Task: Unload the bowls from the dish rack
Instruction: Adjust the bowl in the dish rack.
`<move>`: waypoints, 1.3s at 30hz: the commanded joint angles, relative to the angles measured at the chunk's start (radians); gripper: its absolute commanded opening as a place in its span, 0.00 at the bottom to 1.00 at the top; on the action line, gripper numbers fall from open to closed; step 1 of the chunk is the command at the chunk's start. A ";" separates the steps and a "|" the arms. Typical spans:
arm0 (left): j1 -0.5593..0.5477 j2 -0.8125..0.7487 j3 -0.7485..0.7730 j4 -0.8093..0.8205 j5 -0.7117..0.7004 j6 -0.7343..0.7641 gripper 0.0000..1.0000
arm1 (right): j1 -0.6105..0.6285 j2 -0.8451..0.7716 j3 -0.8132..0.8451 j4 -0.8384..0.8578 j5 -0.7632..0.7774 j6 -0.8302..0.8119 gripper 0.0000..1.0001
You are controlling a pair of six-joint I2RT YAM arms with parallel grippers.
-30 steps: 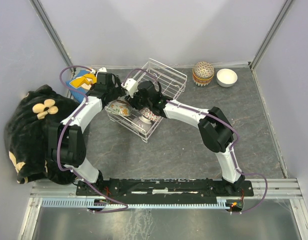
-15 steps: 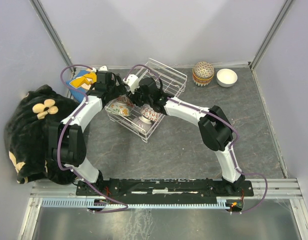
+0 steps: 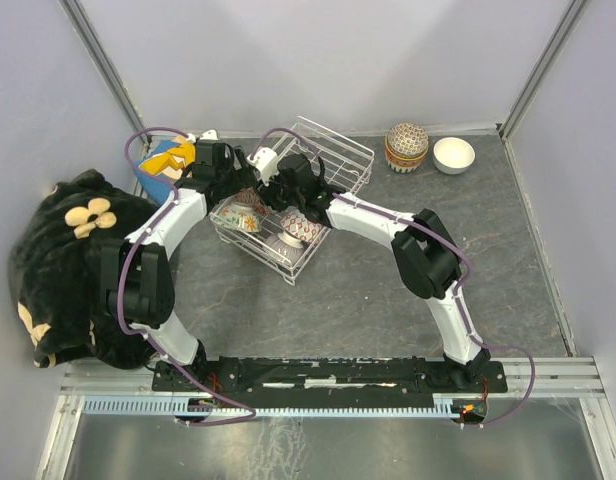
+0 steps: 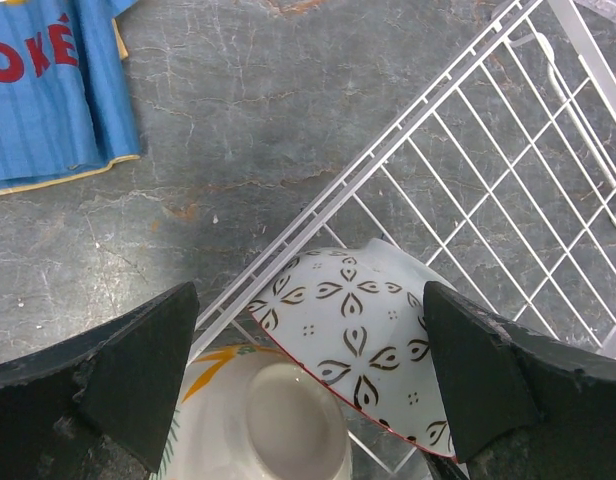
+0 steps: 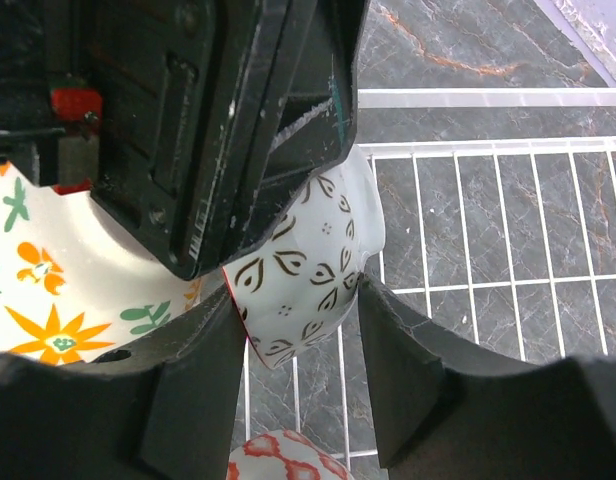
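Blue striped, yellow-edged item (image 4: 48,90) on grey marbled counter (image 4: 238,100): red letters "OKÉ", the rest cut off. White wire-grid dish rack (image 4: 468,170): holds white ceramic bowl with brown leaf pattern (image 4: 358,340), tilted against orange-flowered white bowl (image 5: 38,290). Left hand (image 4: 308,300): fingers wide apart above both. Right hand (image 5: 298,330): clamped on the leaf-patterned bowl, whose upper part the left hand hides.

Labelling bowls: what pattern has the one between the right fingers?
Brown leaf motifs on white bowl; left wrist view.
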 commanded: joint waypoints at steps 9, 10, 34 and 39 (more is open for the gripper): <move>-0.005 0.028 0.031 -0.015 0.018 0.018 0.99 | -0.017 0.021 0.079 0.037 0.012 0.025 0.53; -0.006 0.031 0.032 -0.015 0.019 0.018 0.99 | -0.019 0.024 0.084 0.034 0.011 0.026 0.53; -0.005 0.089 0.076 -0.006 0.039 0.013 0.99 | -0.061 0.070 0.113 0.025 -0.053 0.109 0.53; -0.006 0.102 0.089 -0.005 0.047 0.010 0.99 | -0.066 0.074 0.113 0.028 -0.055 0.117 0.52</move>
